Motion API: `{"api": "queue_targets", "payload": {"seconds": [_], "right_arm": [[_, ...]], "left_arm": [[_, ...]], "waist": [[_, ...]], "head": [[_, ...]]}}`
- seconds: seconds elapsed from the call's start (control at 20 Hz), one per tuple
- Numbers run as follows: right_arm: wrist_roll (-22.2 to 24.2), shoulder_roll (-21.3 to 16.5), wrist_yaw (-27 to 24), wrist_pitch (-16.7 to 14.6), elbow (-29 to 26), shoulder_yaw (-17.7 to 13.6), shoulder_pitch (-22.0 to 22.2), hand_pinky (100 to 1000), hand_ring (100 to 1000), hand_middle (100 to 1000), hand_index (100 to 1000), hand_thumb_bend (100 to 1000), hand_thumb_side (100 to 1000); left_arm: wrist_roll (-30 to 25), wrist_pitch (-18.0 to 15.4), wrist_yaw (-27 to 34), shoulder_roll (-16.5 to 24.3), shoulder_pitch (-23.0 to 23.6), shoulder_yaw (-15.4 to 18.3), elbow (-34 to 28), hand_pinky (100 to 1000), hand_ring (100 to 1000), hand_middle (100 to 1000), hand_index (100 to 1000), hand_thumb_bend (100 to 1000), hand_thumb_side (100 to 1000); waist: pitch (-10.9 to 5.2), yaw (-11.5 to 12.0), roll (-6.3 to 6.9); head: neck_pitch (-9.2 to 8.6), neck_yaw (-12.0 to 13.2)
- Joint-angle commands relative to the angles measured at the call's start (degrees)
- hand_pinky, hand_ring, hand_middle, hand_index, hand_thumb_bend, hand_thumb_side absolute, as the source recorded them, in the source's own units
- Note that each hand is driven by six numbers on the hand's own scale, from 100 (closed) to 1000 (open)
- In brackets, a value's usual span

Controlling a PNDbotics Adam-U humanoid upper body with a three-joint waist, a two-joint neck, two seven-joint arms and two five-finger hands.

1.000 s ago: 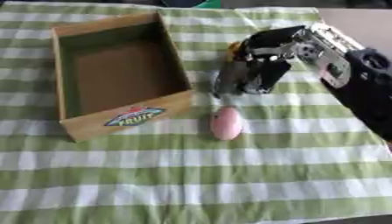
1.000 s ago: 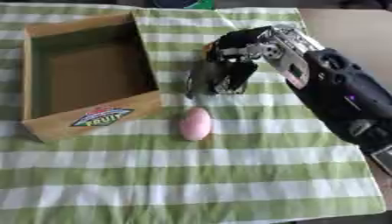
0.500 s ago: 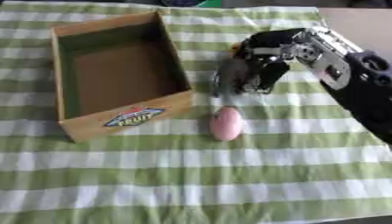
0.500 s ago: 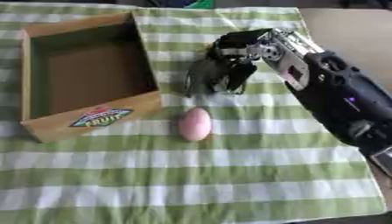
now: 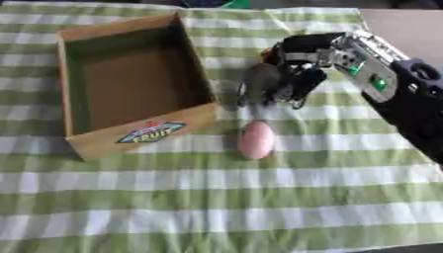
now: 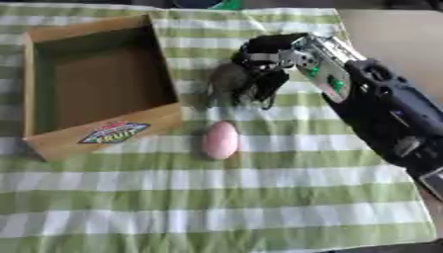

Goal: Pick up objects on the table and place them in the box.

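A table is covered with a green and white checked cloth point(image 5: 216, 197); on the left of it sits a brown box point(image 5: 138, 133) with a "FRUIT" sticker on its near wall; the box is open at the top and nothing shows inside it; a pink egg point(image 5: 256, 140) lies on the cloth just beside the near right corner of the box, not touching the hand; the right arm point(image 6: 380, 108) comes in from the right side, black with a silver part near the wrist; the right hand point(image 5: 290, 74) is above the egg in the picture, a little way from the right wall of the box; its fingers point down and are curled over a small orange thing point(image 5: 262, 81); the thing is too blurry to tell what it is, and it cannot be seen whether it rests on the cloth or is lifted; the left hand does not show in either view.
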Motion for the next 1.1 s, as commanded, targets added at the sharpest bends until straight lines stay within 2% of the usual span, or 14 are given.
{"api": "queue_targets", "payload": {"seconds": [0.05, 0.3, 0.4, 0.45, 0.65, 0.7, 0.75, 1.1], "right_arm": [[-1.2, -2.8, -1.3, 0.0, -1.8, -1.5, -1.3, 630, 684, 390, 435, 100, 518], [-2.1, -3.7, -2.8, -0.3, -2.8, -1.9, -1.4, 625, 675, 352, 388, 100, 513], [-2.3, -4.3, -3.1, -0.7, -3.2, -2.1, -1.7, 619, 666, 320, 367, 100, 544], [-2.4, -4.5, -3.2, -0.9, -3.4, -2.2, -2.0, 618, 665, 311, 362, 100, 512], [-2.5, -5.4, -3.9, -1.7, -4.4, -2.7, -3.2, 617, 662, 301, 356, 100, 514], [-2.3, -5.5, -4.1, -1.9, -4.6, -2.8, -3.6, 617, 661, 298, 354, 100, 636], [-2.1, -5.6, -4.3, -2.0, -4.7, -3.0, -4.1, 617, 661, 296, 352, 100, 515], [0.4, -4.2, -5.8, -2.8, -3.1, -3.9, -7.9, 619, 656, 283, 348, 100, 515]], "left_arm": [[-0.1, 0.2, 0.3, 1.1, -0.5, 0.0, -1.1, 479, 680, 657, 770, 100, 932], [-0.1, 0.2, 0.4, 1.3, -0.4, -0.1, -1.1, 479, 680, 657, 770, 100, 930], [-0.1, 0.2, 0.4, 1.3, -0.3, -0.1, -1.1, 479, 680, 657, 770, 100, 929], [-0.1, 0.2, 0.5, 1.3, -0.3, -0.1, -1.1, 479, 680, 657, 770, 100, 929], [0.0, 0.2, 0.5, 1.5, -0.2, -0.1, -1.1, 478, 681, 657, 770, 100, 928], [0.0, 0.2, 0.5, 1.5, -0.1, -0.1, -1.1, 478, 681, 657, 770, 100, 933], [0.0, 0.2, 0.5, 1.6, -0.1, -0.1, -1.1, 478, 681, 657, 770, 100, 928], [0.1, 0.2, 0.5, 1.9, 0.1, -0.3, -1.1, 477, 682, 658, 769, 100, 925]], "waist": [[-1.49, -0.1, 0.17], [-1.74, -0.2, 0.23], [-1.85, -0.2, 0.24], [-1.91, -0.3, 0.24], [-2.09, -0.4, 0.17], [-2.15, -0.4, 0.13], [-2.21, -0.4, 0.09], [-2.59, -0.2, -0.08]], "head": [[-0.77, 0.2], [-0.91, 0.3], [-0.82, 0.4], [-0.75, 0.4], [-0.52, 0.3], [-0.47, 0.3], [-0.41, 0.3], [0.20, -0.1]]}}
